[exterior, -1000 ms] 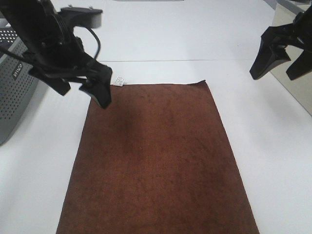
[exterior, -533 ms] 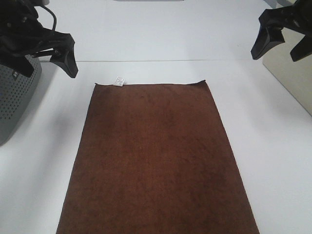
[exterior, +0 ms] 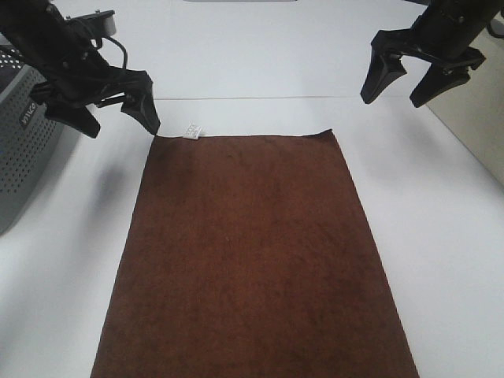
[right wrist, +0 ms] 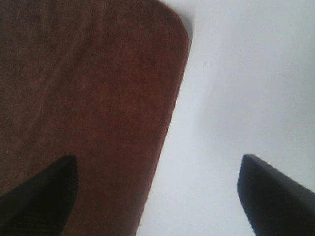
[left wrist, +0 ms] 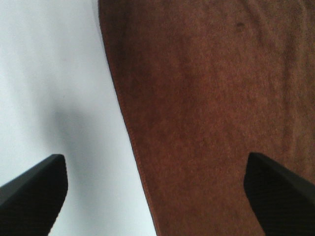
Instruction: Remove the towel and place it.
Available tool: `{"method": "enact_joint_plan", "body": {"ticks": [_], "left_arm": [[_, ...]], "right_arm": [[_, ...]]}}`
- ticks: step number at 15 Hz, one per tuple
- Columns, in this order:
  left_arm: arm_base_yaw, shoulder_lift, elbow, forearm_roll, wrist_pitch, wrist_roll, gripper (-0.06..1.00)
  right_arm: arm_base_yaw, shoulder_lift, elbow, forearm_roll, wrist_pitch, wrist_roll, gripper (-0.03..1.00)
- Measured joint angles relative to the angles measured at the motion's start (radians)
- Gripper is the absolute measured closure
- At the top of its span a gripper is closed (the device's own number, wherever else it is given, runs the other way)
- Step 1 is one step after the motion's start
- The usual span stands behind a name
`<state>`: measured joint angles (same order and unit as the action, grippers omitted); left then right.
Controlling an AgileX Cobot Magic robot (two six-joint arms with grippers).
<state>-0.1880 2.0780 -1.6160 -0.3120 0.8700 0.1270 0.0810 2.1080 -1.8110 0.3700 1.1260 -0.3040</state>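
The towel (exterior: pixel 252 260) is a large dark brown cloth lying flat on the white table (exterior: pixel 441 236), with a small white tag (exterior: pixel 192 131) at its far left corner. My left gripper (exterior: pixel 118 116) is open and empty, hanging just left of that far left corner. My right gripper (exterior: pixel 398 85) is open and empty, above the table beyond the far right corner. The left wrist view shows the towel's hemmed edge (left wrist: pixel 197 98) between the open fingertips (left wrist: pixel 34 189). The right wrist view shows the towel's rounded corner (right wrist: pixel 98 88) between open fingertips (right wrist: pixel 39 194).
A grey perforated box (exterior: pixel 24 142) stands at the left edge of the table, close behind my left arm. A beige surface (exterior: pixel 476 118) borders the table at the far right. A seam (exterior: pixel 260 98) runs across the table behind the towel.
My left gripper swung out to the far left, then came back beside the towel's far left corner. My right gripper moved inward and lower toward the far right corner. The towel has not moved.
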Motion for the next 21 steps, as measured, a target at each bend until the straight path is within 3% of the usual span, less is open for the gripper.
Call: {"method": "enact_joint_plan", "body": {"ticks": [4,7,10,14,21], "left_arm": [[0.012,0.188,-0.192,-0.010,-0.013,0.023,0.05],[0.017,0.313,-0.368,-0.010,0.001,0.030,0.05],[0.017,0.387,-0.479,-0.011,0.048,0.031,0.05],[0.017,0.422,-0.498,-0.033,0.068,0.031,0.05],[0.017,0.431,-0.499,-0.042,0.064,0.031,0.05]], "right_arm": [[0.000,0.168,-0.120,0.000,-0.009,0.034,0.13],[0.000,0.246,-0.149,-0.013,-0.044,0.080,0.13],[0.000,0.271,-0.151,0.037,-0.085,0.075,0.09],[0.002,0.271,-0.152,0.072,-0.165,0.075,0.07],[0.088,0.319,-0.153,0.066,-0.255,0.037,0.07]]}}
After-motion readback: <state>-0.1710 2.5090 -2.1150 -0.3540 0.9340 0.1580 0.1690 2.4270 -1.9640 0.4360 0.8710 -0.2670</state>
